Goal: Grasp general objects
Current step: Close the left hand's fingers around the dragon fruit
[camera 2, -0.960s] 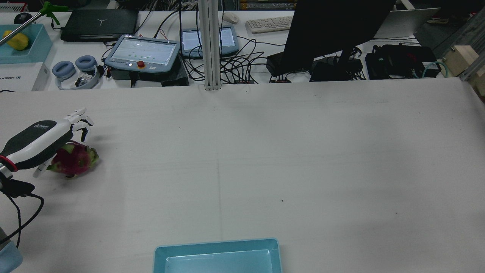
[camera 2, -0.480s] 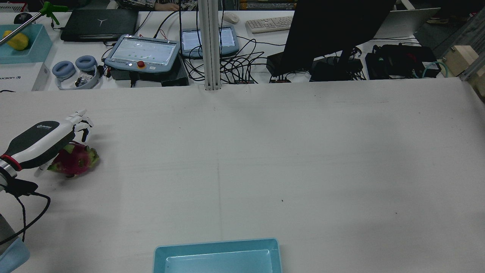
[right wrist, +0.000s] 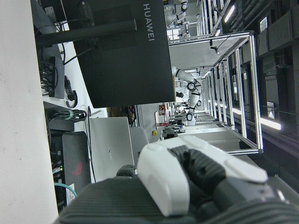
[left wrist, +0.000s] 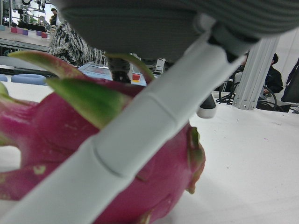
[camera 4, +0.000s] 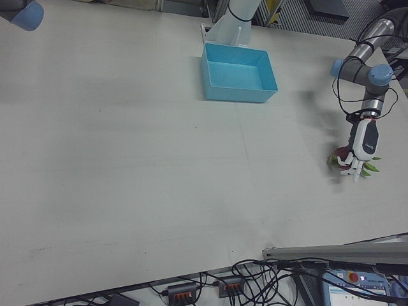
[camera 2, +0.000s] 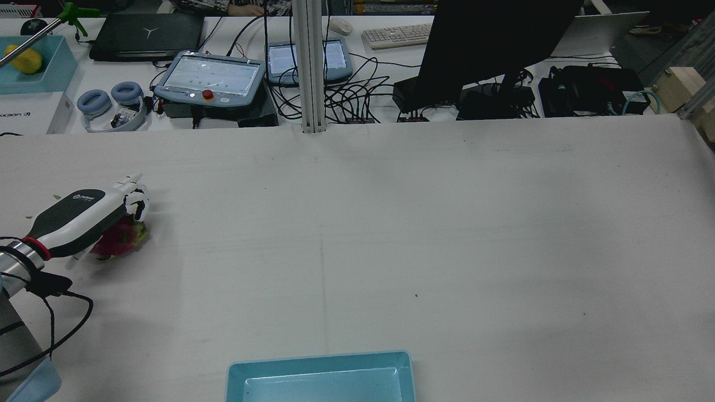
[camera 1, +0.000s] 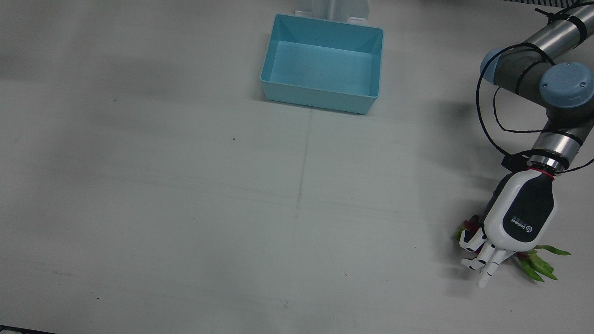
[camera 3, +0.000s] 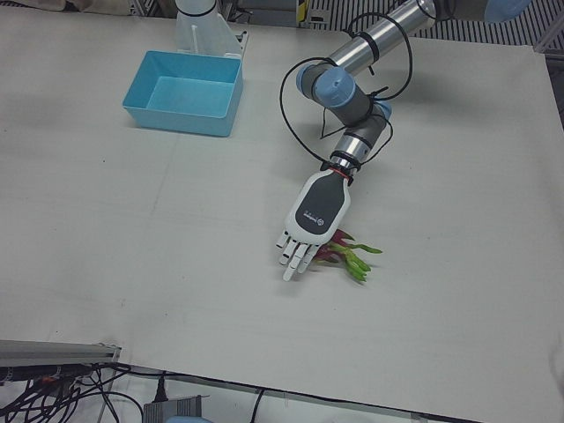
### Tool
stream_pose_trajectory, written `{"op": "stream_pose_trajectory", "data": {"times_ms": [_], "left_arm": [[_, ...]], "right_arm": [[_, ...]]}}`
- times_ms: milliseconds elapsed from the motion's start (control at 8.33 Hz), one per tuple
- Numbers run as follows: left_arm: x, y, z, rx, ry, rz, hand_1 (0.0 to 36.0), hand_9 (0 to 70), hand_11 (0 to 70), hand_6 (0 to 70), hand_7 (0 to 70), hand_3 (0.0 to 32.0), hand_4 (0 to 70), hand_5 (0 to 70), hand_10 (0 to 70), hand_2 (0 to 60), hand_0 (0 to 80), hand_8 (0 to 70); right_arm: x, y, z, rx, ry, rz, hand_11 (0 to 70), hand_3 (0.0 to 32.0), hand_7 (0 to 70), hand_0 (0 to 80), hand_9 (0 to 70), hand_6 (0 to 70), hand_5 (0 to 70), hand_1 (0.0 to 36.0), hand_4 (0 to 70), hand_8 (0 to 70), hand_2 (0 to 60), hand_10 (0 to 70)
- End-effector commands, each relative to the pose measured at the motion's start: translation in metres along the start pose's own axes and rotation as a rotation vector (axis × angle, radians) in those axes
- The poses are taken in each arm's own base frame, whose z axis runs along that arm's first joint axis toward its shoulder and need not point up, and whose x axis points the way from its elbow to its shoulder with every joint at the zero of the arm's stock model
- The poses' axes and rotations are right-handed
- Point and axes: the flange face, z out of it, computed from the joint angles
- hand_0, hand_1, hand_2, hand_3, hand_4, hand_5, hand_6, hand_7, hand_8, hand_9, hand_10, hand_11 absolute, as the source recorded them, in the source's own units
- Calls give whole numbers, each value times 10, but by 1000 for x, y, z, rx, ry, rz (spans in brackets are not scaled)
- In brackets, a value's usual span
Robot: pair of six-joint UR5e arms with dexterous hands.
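Observation:
A pink dragon fruit with green scales point(camera 2: 124, 239) lies on the white table at the left of the rear view. It also shows in the front view point(camera 1: 538, 263), the left-front view point(camera 3: 350, 258) and close up in the left hand view point(left wrist: 51, 140). My left hand point(camera 2: 84, 215) lies palm down right over it, fingers point(camera 1: 485, 260) stretched past its end and slightly curled, not closed on it. It also shows in the left-front view point(camera 3: 310, 220) and the right-front view point(camera 4: 361, 146). My right hand point(right wrist: 187, 179) shows only partly in its own view, away from the fruit.
A light blue bin point(camera 1: 320, 99) stands mid-table near the pedestals, also in the rear view point(camera 2: 318, 360). Beyond the far table edge are pendants point(camera 2: 209, 78), cables and a monitor point(camera 2: 480, 50).
My left hand has moved forward and lower over the dragon fruit and now covers most of it. The fruit has hardly moved.

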Motion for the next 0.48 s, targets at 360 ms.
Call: {"op": "stream_pose_trajectory", "data": {"times_ms": [360], "left_arm": [[-12, 4, 8, 3, -21, 6, 360, 97, 0, 0, 555, 0, 0, 700, 0, 600, 800, 0]], "right_arm": [[0, -1, 0, 2, 0, 0, 0, 0, 0, 0, 0, 0, 0, 0, 0, 0, 0, 0]]}}
